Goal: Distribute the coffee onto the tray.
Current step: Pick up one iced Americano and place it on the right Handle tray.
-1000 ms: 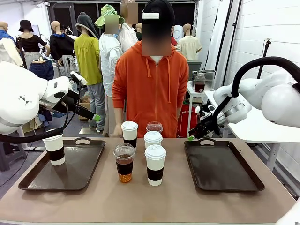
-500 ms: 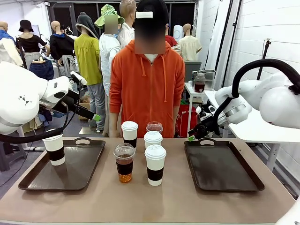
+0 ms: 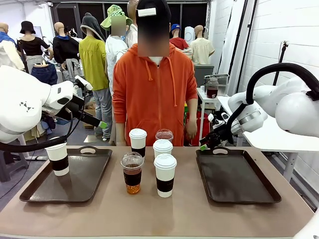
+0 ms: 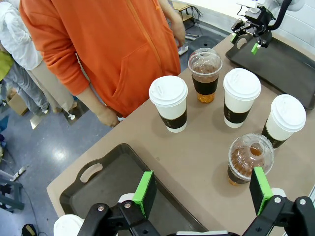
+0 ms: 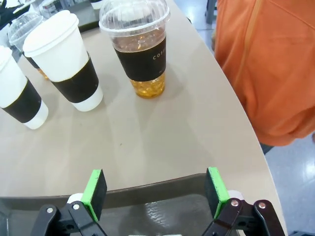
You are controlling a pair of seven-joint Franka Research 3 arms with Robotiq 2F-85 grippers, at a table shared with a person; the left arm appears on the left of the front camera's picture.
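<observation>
I read this as a robotics lab or test hall, not a café. Left arm (image 3: 25, 104) at 9 o'clock and right arm (image 3: 289, 107) at 3 flank a tan worktable (image 3: 164, 216) laid with takeaway cups (image 3: 165, 174) and trays (image 3: 238, 199). White painted block wall (image 3: 279, 40) at 2, white bench (image 3: 279, 139) under it. Dark black-framed panels (image 3: 70, 17) at 11. Bare glossy grey floor (image 4: 44, 147).
</observation>
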